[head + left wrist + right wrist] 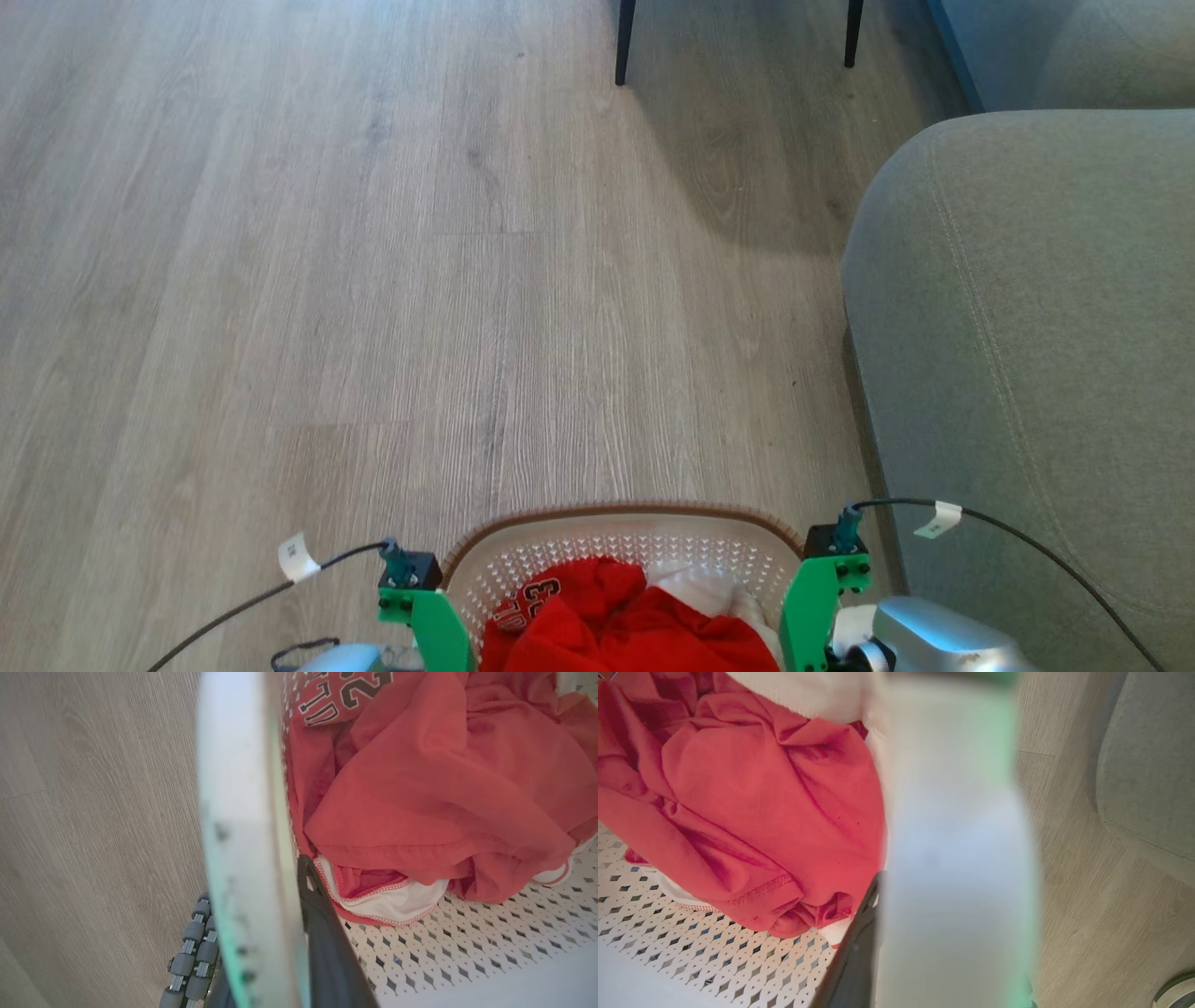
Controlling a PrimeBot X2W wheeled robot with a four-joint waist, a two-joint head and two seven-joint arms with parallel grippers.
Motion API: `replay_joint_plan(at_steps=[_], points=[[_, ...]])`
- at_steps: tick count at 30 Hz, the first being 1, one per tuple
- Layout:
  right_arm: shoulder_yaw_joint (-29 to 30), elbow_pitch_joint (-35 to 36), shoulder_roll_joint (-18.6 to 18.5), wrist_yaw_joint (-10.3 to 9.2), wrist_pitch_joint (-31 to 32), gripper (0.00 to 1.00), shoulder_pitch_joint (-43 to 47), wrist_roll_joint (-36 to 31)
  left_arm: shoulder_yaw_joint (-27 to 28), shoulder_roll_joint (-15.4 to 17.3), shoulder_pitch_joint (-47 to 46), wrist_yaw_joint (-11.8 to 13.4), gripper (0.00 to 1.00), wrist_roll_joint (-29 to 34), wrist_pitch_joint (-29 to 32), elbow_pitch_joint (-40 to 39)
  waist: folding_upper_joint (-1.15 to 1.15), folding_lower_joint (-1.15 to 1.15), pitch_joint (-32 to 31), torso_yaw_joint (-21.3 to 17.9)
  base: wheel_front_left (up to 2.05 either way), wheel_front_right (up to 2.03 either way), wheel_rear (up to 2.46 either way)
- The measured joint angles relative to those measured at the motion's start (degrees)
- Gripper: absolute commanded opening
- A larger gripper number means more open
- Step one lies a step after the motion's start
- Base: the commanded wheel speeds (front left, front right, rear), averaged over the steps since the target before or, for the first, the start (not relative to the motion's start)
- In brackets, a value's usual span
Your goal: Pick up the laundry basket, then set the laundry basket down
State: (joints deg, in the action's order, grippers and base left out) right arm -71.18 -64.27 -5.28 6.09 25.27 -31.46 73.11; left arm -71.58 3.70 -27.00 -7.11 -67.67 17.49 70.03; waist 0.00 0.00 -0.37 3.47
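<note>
Cream diamond-perforated laundry basket, red garment

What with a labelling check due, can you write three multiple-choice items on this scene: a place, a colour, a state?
1. Where is the grey fabric sofa? A on the robot's left; B on the robot's right; C under the basket.
2. What colour is the big crumpled garment in the cream-white perforated plastic laundry basket? A blue; B green; C red.
3. How do the dark left fingers and right fingers stand? A clamped on the basket's sides; B spread open over the floor; C shut on the sofa.
Answers: 1 B, it stands along the head view's right side. 2 C, its folds are red in all three views. 3 A, each wrist view shows a finger inside the wall with the pale rim pressed beside it.
</note>
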Motion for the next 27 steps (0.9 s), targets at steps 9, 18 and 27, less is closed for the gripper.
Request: replay_joint_plan(at_steps=[9, 18, 27], points=[[-0.53, -0.13, 0.00, 0.00, -0.09, 0.00, -0.12, 0.52, -0.14, 0.00, -0.02, 0.01, 0.00, -0.43, -0.16, 0.01, 0.00, 0.00, 0.20, -0.10, 0.00, 0.00, 0.00], [-0.78, -0.12, 0.00, 0.00, -0.18, 0.00, -0.20, 0.57, -0.33, -0.01, -0.07, 0.01, 0.00, -0.43, -0.37, 0.09, 0.00, 0.00, 0.62, 0.07, 0.00, 0.00, 0.00], [-0.98, -0.12, -0.08, 0.00, -0.67, 0.00, -1.24, 1.09, -0.49, -0.04, -1.14, 0.00, 0.00, -0.43, -0.67, 0.25, 0.00, 0.00, 2.62, 0.29, 0.00, 0.00, 0.00]])
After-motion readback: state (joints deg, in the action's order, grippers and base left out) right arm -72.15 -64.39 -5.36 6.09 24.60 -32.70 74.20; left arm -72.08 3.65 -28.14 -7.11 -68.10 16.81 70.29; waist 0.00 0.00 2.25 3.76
